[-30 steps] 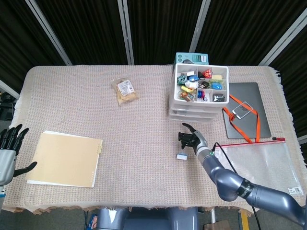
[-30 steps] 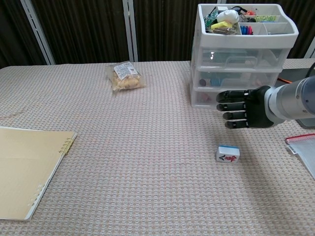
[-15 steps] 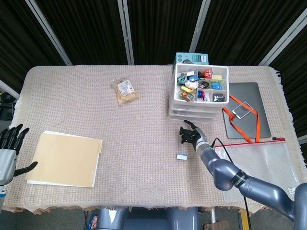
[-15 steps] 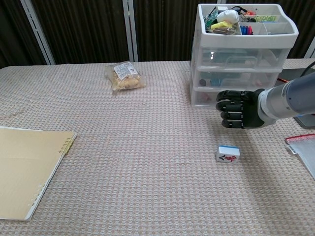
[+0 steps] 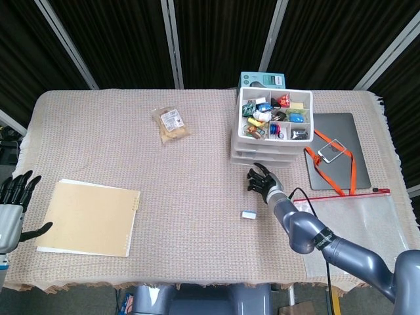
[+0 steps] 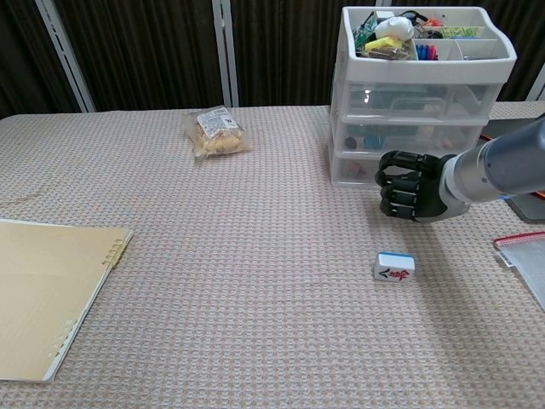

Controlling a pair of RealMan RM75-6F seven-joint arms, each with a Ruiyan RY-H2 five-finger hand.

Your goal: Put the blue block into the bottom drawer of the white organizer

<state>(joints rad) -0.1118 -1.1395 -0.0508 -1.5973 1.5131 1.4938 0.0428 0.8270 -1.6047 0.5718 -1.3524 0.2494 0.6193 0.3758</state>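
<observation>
My right robot hand (image 6: 410, 195) hangs just in front of the bottom drawer (image 6: 362, 169) of the white organizer (image 6: 423, 94), fingers (image 6: 397, 182) curled inward with nothing in them; whether they touch the drawer front I cannot tell. The blue block (image 6: 393, 266), a small tile with a blue top and a red mark on its white face, lies on the surface (image 5: 197, 170) near this robot hand, toward the front edge, apart from it. All the drawers look closed. My left robot hand (image 5: 13, 203) sits off the left edge of the surface, fingers spread and empty, just beside the tan notebook (image 5: 90, 217). A snack bag (image 5: 170, 123) lies toward the far edge.
</observation>
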